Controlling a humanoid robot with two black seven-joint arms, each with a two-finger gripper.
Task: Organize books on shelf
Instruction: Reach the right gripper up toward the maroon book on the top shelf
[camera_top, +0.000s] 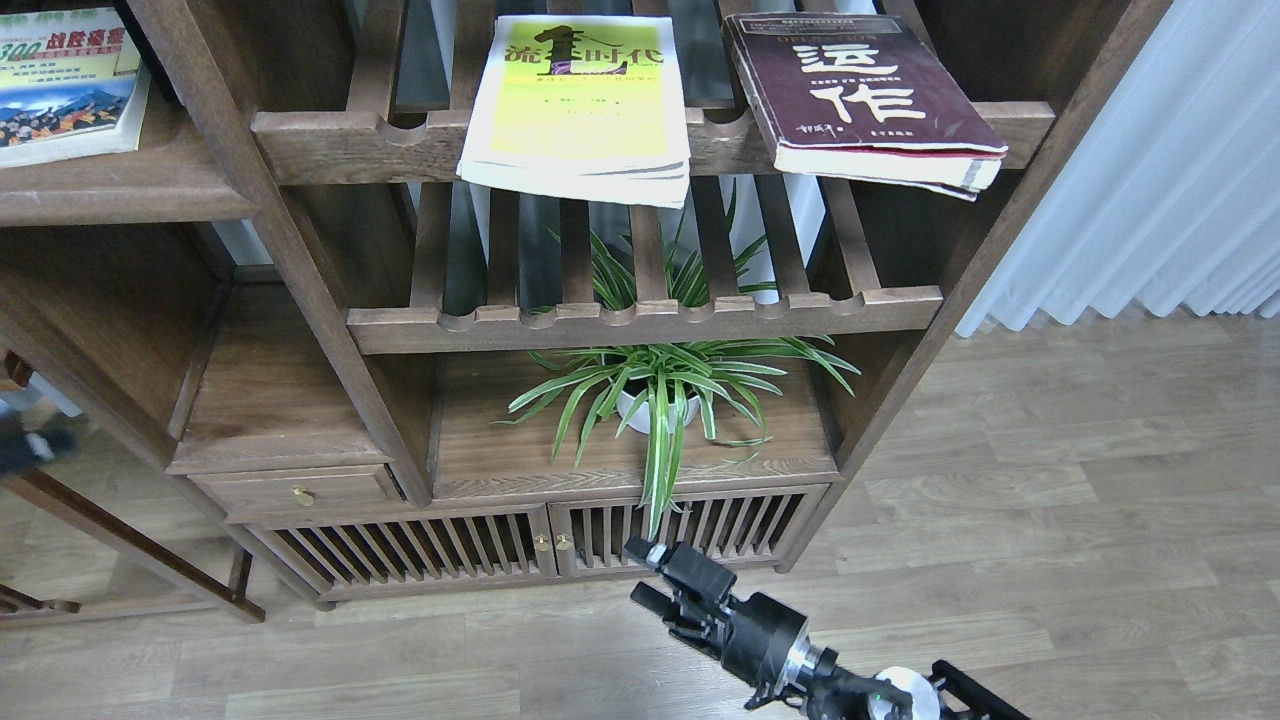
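While the yellow-green book (578, 105) lies flat on the upper slatted rack (400, 140), its lower edge juts out past the rack's notched front rail, near the rail's middle. Just to its right, apart from it by a narrow strip of rail, the maroon book (855, 95) with big cream characters also lies flat, cover up, its near corner hanging over the right end of the same rail. The white book (65, 85) marked "300" rests at the far left on the solid dark shelf (110, 190), close to that board's plain front edge and well apart from the other two; the picture's left edge cuts part of it off.

Below the upper rack a second slatted rack (640, 325) carries nothing that shows. Under it, a spider plant (665, 385) in a white pot stands on the cabinet top (500, 450), its leaves drooping over the front edge and down before the slatted doors (440, 545).

On the wooden floor (1050, 500) side of the cabinet, low in the view, the right pincer (645, 575) points up toward the doors, holding nothing; its two fingers seem to stand a little apart, though they are dark and small. The left pincer is only a blurred dark patch at the left edge.
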